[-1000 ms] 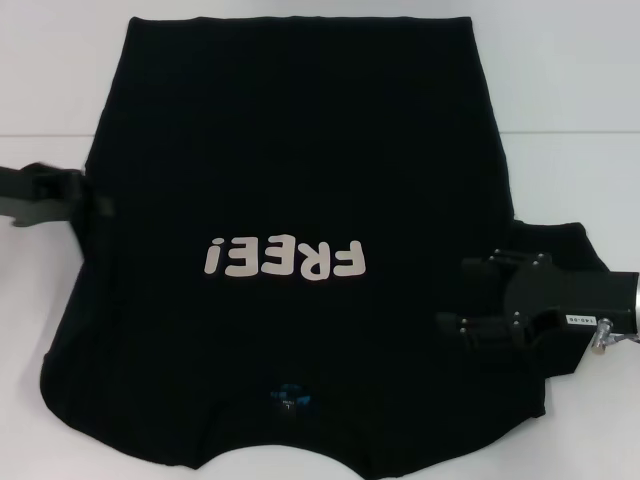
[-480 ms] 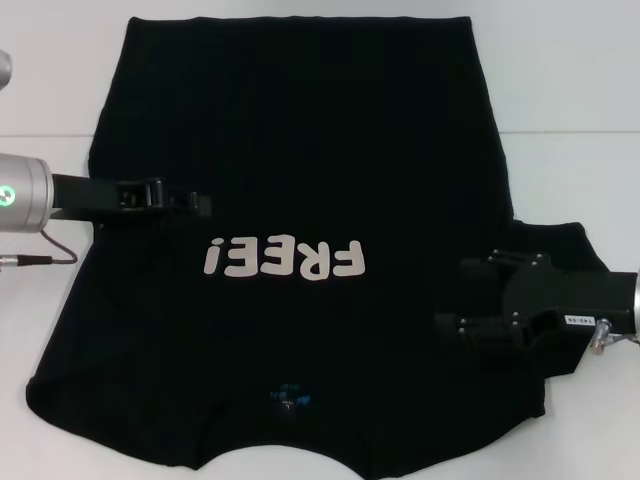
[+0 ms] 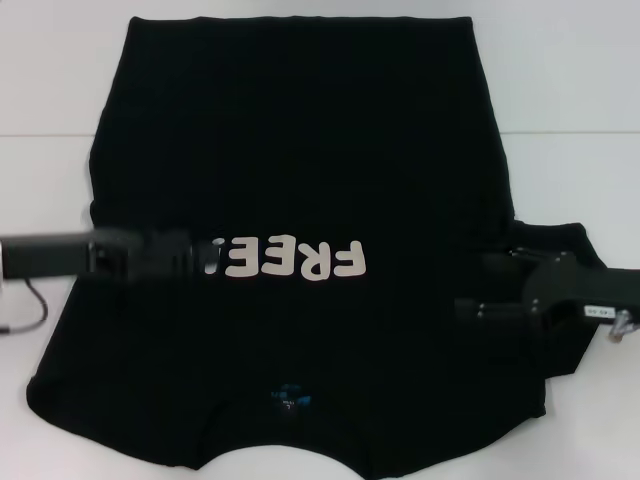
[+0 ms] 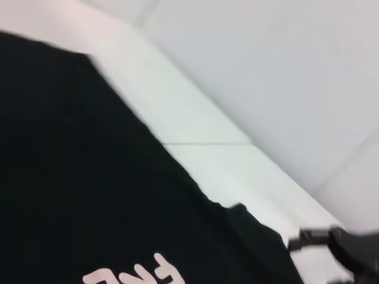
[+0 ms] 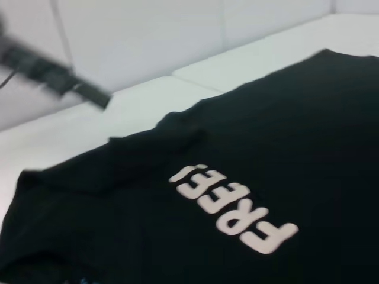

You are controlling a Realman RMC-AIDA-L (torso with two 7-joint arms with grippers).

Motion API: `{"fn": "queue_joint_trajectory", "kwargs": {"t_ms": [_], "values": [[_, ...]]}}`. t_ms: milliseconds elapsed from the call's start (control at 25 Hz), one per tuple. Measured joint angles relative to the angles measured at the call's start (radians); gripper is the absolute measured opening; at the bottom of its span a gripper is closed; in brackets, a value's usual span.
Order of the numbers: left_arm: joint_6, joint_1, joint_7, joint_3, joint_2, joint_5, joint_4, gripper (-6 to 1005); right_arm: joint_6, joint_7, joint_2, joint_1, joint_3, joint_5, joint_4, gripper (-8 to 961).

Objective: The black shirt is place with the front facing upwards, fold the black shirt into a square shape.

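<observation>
The black shirt (image 3: 300,150) lies flat on the white table (image 3: 570,90), front up. Its cream "FREE!" letters (image 3: 300,258) read upside down from the head view, and a small blue neck label (image 3: 290,397) sits at the near edge. My left gripper (image 3: 185,255) reaches in from the left, well above the shirt, and covers the "!" end of the word. At the shirt's right side, beside the right sleeve (image 3: 560,240), my right gripper (image 3: 478,288) is open with nothing between its fingers. The right wrist view shows the letters (image 5: 231,204) and the left arm (image 5: 53,74) beyond.
White table shows on both sides of the shirt and beyond its far hem (image 3: 300,18). A thin cable (image 3: 30,305) hangs from the left arm at the left edge. The left wrist view shows the right gripper (image 4: 337,242) far off past the sleeve (image 4: 249,225).
The left arm has swung in from the left edge and come nearer, now over the "!" end of the lettering. The right gripper has shifted slightly to the right.
</observation>
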Motion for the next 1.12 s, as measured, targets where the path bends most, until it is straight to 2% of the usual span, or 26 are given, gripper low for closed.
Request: {"fn": "queue_joint_trajectory", "kwargs": {"t_ms": [80, 320, 520, 680, 800, 960, 1040, 1120], "values": [[0.006, 0.028, 0.113, 0.002, -0.021, -0.003, 0.006, 831, -0.002, 0.086, -0.013, -0.005, 0.011, 0.0, -0.013, 922], [0.006, 0.058, 0.382, 0.014, -0.059, 0.003, -0.017, 878, -0.014, 0.453, -0.068, -0.02, 0.017, -0.05, -0.112, 922], [0.0, 0.063, 0.514, 0.017, -0.085, 0.007, -0.025, 916, -0.075, 0.82, -0.1, -0.005, 0.032, -0.221, -0.254, 922], [-0.002, 0.065, 0.537, 0.022, -0.09, 0.008, -0.026, 920, -0.16, 1.082, -0.105, 0.055, 0.084, -0.42, -0.368, 922], [-0.004, 0.065, 0.539, 0.021, -0.09, 0.007, -0.026, 920, -0.192, 1.173, -0.105, 0.118, 0.115, -0.555, -0.389, 922], [-0.006, 0.065, 0.538, 0.02, -0.092, 0.007, -0.026, 920, -0.158, 1.212, -0.087, 0.183, 0.106, -0.736, -0.354, 921], [-0.006, 0.067, 0.538, 0.02, -0.093, 0.007, -0.026, 920, -0.131, 1.215, -0.081, 0.203, 0.1, -0.773, -0.307, 921], [-0.006, 0.07, 0.536, 0.02, -0.093, 0.007, -0.026, 920, -0.095, 1.216, -0.085, 0.212, 0.094, -0.779, -0.251, 920]]}}
